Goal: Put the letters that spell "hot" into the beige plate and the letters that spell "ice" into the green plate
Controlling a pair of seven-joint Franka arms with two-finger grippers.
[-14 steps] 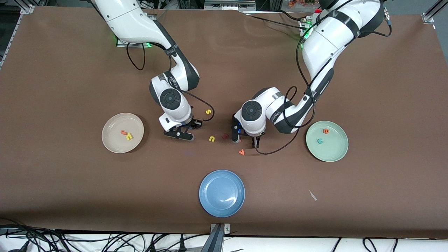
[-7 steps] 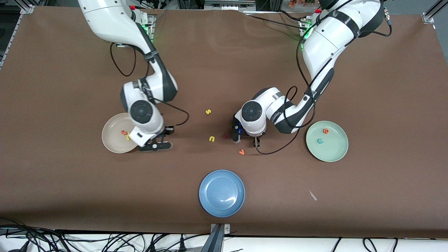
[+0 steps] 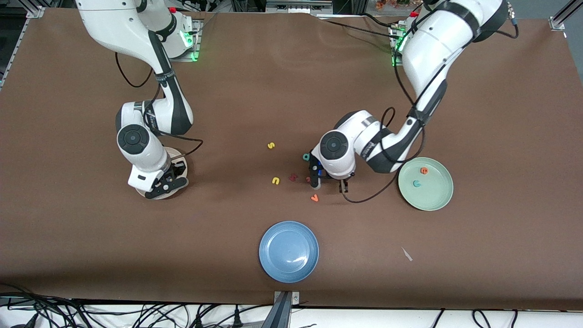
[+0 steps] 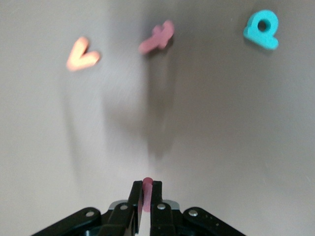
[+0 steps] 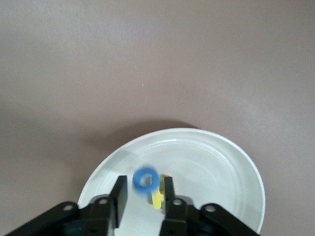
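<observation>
Now the right gripper (image 5: 143, 194), jaws spread, drops the blue "o" (image 5: 145, 180) over the beige plate (image 5: 231, 162); the left gripper (image 4: 145, 194), pinching the red "i" (image 4: 146, 189), must next carry it to the green plate (image 3: 435, 196).

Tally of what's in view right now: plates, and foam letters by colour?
Plates: 3 (beige plate, green plate, blue plate)
Yellow letters: 3 (s, u, h)
Orange letters: 2 (v, e)
Teal letters: 2 (d, c)
Blue letters: 1 (o, at the open right gripper over the beige plate)
Red or pink letters: 3 (t-like letter; dark red letter beside it; i held by the left gripper)
Total: 14
</observation>
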